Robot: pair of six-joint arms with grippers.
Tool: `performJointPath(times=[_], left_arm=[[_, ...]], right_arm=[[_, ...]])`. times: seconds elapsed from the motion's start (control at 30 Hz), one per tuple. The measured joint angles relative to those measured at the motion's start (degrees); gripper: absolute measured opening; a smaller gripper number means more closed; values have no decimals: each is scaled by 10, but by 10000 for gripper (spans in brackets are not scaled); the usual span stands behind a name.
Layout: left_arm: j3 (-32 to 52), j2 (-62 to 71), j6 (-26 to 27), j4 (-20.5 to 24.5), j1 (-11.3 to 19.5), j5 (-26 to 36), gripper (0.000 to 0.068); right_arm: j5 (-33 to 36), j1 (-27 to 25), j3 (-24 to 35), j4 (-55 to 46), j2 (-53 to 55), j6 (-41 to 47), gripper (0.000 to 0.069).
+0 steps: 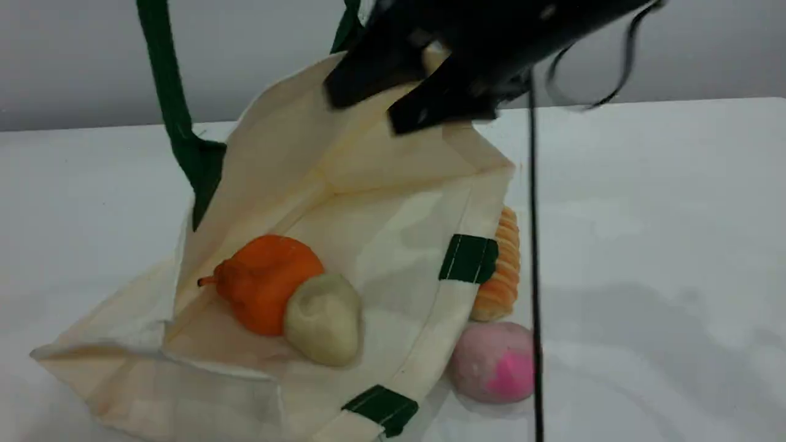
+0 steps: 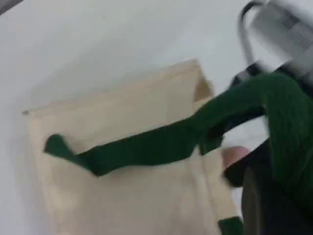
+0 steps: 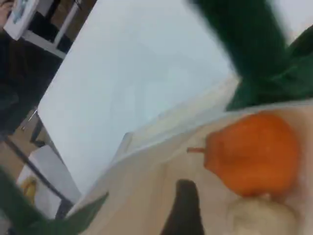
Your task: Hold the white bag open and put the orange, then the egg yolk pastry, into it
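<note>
The white bag (image 1: 381,184) lies on the table with its mouth gaping toward the camera. Inside it the orange (image 1: 264,282) rests on the lower wall, and the egg yolk pastry (image 1: 324,319) touches its right side. Both also show in the right wrist view: orange (image 3: 257,152), pastry (image 3: 259,215). One green handle (image 1: 166,80) runs taut up past the top edge. My left gripper (image 2: 257,200) is shut on that handle (image 2: 161,144). My right gripper (image 1: 368,107) hovers over the bag's far rim, blurred, jaws apart and holding nothing; both fingertips show.
A ridged orange-striped bread roll (image 1: 500,276) and a pinkish ball (image 1: 496,362) lie against the bag's right edge. A thin black cable (image 1: 534,276) hangs down in front of them. White table (image 1: 663,245) stretches to the right.
</note>
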Motion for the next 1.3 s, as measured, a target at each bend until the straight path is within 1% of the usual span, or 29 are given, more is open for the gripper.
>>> performJointPath(times=[0.07, 0.13, 0.23, 0.33, 0.43, 0.53, 0.6, 0.73, 0.83, 0.93, 1.07, 1.1, 1.2, 1.3], left_arm=[[1, 4, 0, 15, 0, 3, 90], [8, 9, 0, 22, 0, 4, 114], [35, 19, 0, 30, 0, 0, 181], [76, 21, 24, 44, 0, -15, 281], [114, 21, 57, 51, 0, -14, 402], [128, 16, 57, 72, 0, -12, 494], [128, 7, 50, 78, 0, -10, 528], [128, -17, 36, 75, 0, 0, 545], [128, -40, 18, 75, 0, 28, 547], [128, -67, 9, 74, 0, 34, 547], [127, -109, 8, 60, 0, 33, 547], [127, -120, 5, 54, 0, 33, 547], [127, -152, -12, 51, 0, 33, 547], [127, -185, -31, 52, 0, 34, 547]], right_arm=[[19, -21, 0, -20, -24, 16, 555], [36, -39, 0, -23, -47, 25, 555], [57, -49, 0, -22, -84, 28, 555], [94, -48, 0, -23, -119, 32, 555], [124, -48, 0, -29, -154, 47, 555], [142, -48, 0, -67, -188, 74, 555], [138, -48, 0, -109, -211, 103, 555], [137, -48, 0, -217, -266, 187, 555], [142, -47, 0, -311, -307, 263, 555], [170, -47, 0, -410, -346, 345, 555], [225, -47, 7, -539, -389, 458, 555], [234, -47, 11, -570, -399, 486, 555], [233, -47, 32, -640, -429, 551, 554], [233, -47, 69, -683, -467, 593, 554]])
